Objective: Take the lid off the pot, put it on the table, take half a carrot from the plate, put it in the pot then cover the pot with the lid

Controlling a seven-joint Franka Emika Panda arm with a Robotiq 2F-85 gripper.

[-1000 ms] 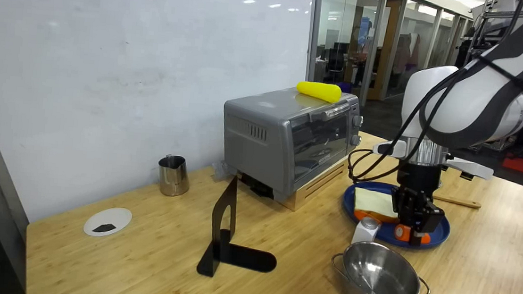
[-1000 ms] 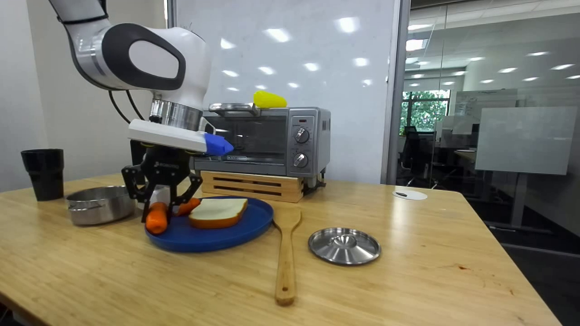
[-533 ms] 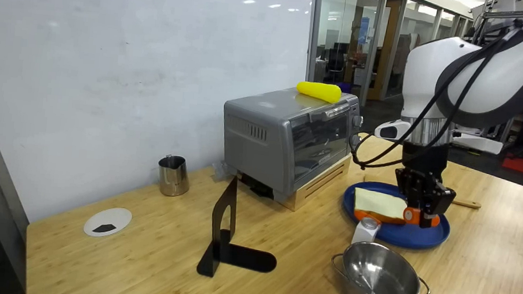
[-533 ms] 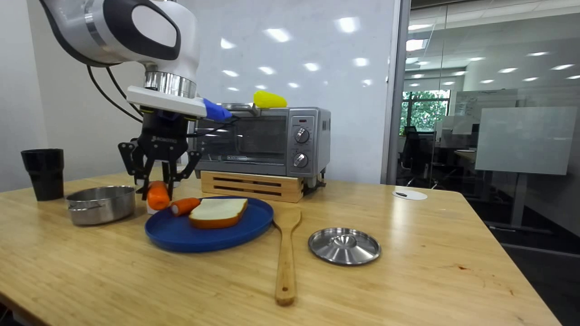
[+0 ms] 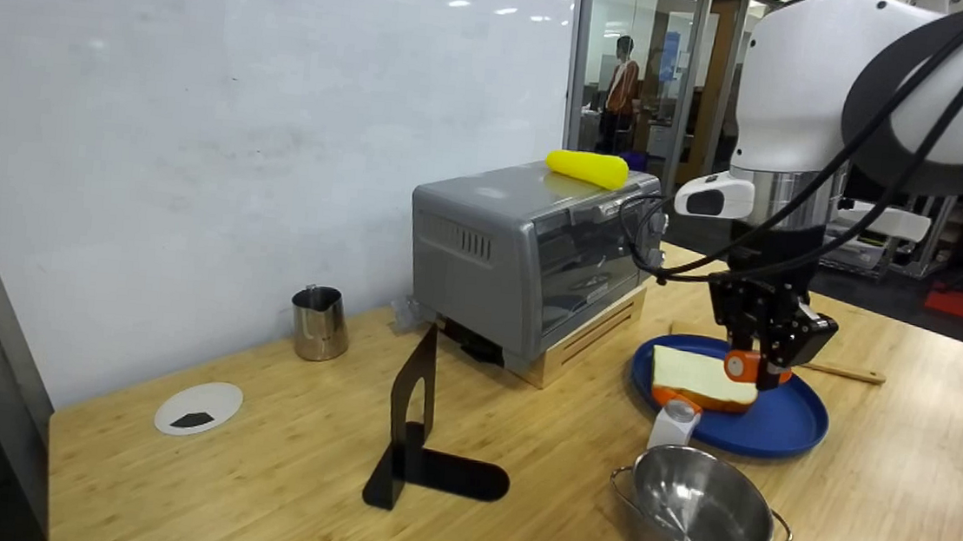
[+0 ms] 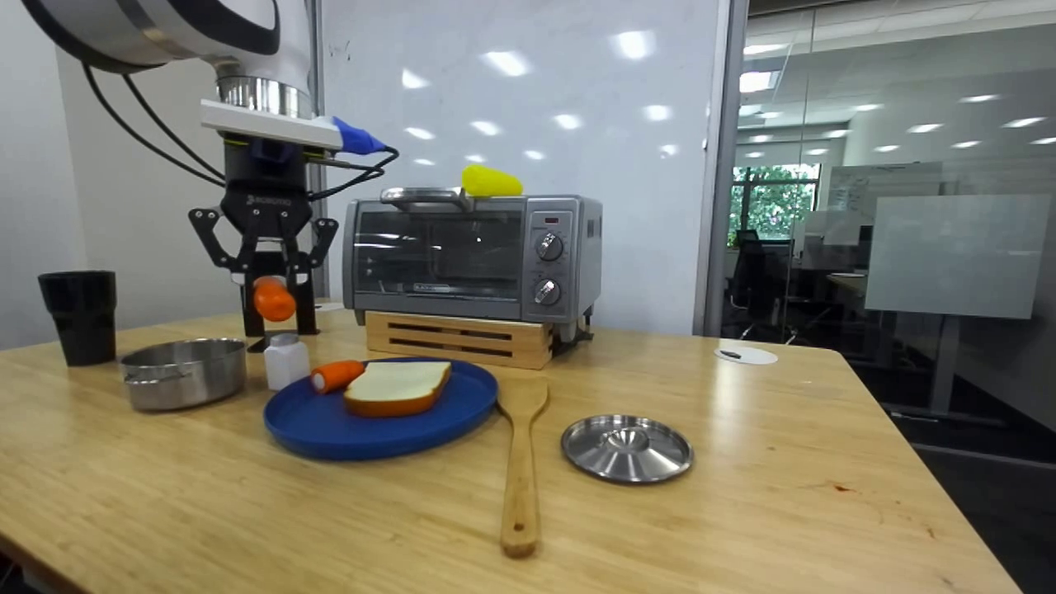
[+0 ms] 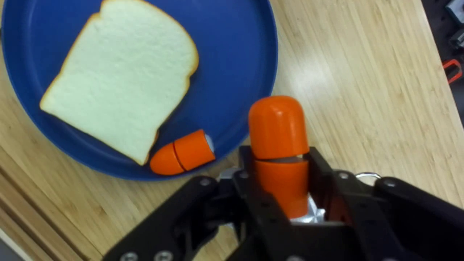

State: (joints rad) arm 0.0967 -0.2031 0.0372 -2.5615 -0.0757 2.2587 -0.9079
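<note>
Over the table (image 6: 355, 528), one gripper (image 6: 280, 325) holds one carrot (image 7: 278, 127).

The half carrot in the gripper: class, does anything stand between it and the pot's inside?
Nothing visible blocks it: the pot is open, the lid lies on the table. A white shaker stands beside the plate, close to the pot, but the half carrot, held higher in the gripper, should probably clear it.

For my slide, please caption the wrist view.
Jaws gripping a carrot half; bread and another carrot piece on a blue plate.

Half carrot (image 7: 280, 142) — aloft, seemingly level
</note>
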